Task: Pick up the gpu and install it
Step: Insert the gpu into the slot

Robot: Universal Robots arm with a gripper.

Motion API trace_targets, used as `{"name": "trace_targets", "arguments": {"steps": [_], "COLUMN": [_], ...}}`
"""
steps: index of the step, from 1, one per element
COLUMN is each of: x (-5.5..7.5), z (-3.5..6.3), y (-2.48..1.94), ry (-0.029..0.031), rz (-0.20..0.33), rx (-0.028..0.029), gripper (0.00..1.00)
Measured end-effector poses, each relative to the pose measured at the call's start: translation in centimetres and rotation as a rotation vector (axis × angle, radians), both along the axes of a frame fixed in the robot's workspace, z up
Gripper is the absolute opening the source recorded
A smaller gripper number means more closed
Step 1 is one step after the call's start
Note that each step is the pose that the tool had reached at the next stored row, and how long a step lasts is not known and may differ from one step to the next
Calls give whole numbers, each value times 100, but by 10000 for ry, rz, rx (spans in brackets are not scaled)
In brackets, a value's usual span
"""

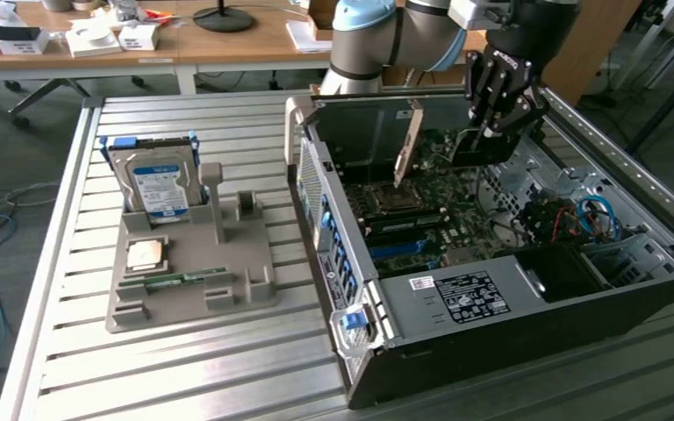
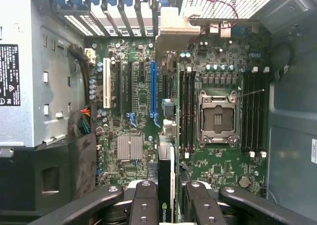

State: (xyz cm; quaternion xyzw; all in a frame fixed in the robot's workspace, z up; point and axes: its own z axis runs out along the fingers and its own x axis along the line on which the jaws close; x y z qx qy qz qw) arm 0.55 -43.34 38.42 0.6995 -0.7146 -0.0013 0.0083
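You had fingers (image 2: 143, 200) clamped on top edge of gpu (image 2: 166, 207), card held edge-down so connector faced motherboard (image 2: 138, 101). Gripper (image 1: 495, 132) hung inside open PC case (image 1: 490, 360), at exterior view's right of desk (image 1: 197, 368). Bracket end pointed at rear slot openings. Card hovered just beside blue slot (image 2: 153, 86), judged not yet seated.

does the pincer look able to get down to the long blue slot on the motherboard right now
Probably yes: the case side is open and nothing lies over the blue slot. The pincer, shut on the gpu, hangs above the motherboard beside it.
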Motion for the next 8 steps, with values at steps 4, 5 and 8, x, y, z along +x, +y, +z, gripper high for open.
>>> {"name": "trace_targets", "arguments": {"steps": [4, 5, 8], "x": [-1, -1, -1], "z": [-28, -55, -95], "y": [0, 0, 0], "ry": [-1, -1, -2], "rz": [-1, -1, -1], "rx": [4, 3, 7], "gripper": [26, 26, 26]}}
